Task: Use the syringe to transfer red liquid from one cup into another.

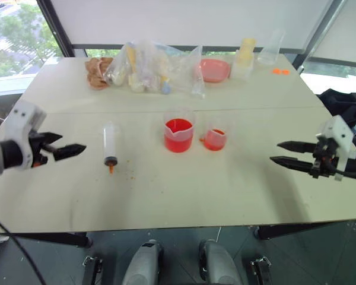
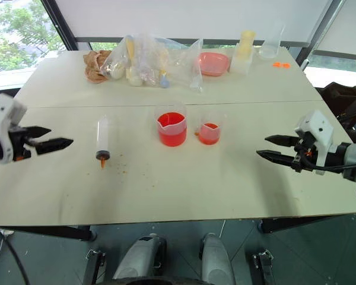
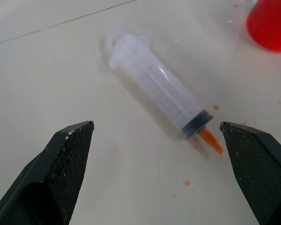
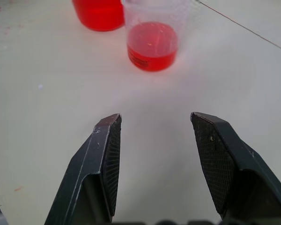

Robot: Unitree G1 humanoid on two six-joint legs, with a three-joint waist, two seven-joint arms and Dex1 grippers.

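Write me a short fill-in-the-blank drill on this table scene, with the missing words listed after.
1. The syringe lies on the table, held by ____ pincer.
2. Its orange tip points ____ the robot.
3. The larger beaker stands to the ____ of the small cup, on the syringe's side.
4. Both the left pincer and the right pincer stand ____.

Missing words: neither; toward; left; open
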